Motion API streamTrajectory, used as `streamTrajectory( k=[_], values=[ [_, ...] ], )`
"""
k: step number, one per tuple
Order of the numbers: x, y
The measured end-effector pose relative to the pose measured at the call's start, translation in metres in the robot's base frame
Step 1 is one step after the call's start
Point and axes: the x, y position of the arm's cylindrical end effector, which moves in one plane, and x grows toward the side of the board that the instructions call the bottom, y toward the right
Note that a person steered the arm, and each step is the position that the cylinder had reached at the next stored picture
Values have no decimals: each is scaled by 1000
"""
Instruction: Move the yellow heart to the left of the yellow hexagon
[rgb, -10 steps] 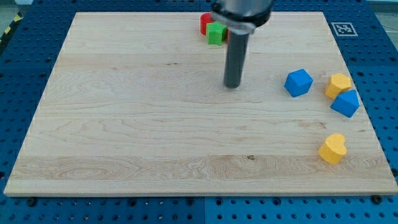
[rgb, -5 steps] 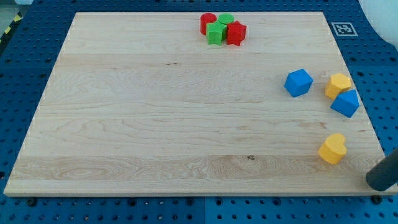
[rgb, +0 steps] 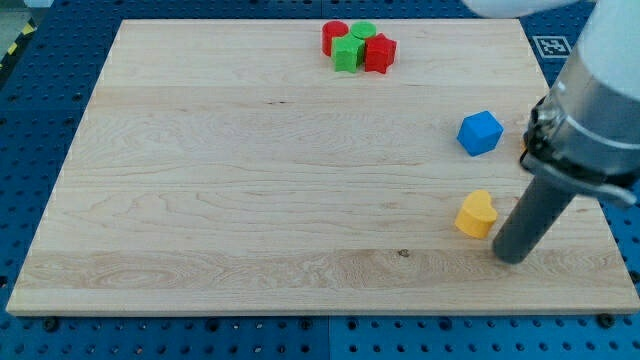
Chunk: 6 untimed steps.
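Note:
The yellow heart (rgb: 477, 214) lies on the wooden board (rgb: 250, 180) at the view's lower right. My tip (rgb: 514, 256) rests on the board just to the right of and slightly below the heart, a small gap apart. The arm's body covers the yellow hexagon, so it does not show. A blue hexagonal block (rgb: 480, 132) sits above the heart.
A cluster at the view's top centre holds a red cylinder (rgb: 333, 37), a green star (rgb: 347, 54), a green cylinder (rgb: 363, 31) and a red block (rgb: 380, 53). A second blue block seen earlier is hidden behind the arm. The board's right edge lies well to the right of my tip.
My tip came in from the lower right corner and moved left. The yellow heart has slid left and slightly up from its earlier place. The arm now covers the yellow hexagon and one blue block.

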Motion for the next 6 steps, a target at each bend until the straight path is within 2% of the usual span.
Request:
streamTrajectory(
  k=[1,2,3,5,6],
  values=[
    [-17,-43],
    [-64,-34],
    [-90,-13],
    [-29,-44],
    [-30,-20]
  ],
)
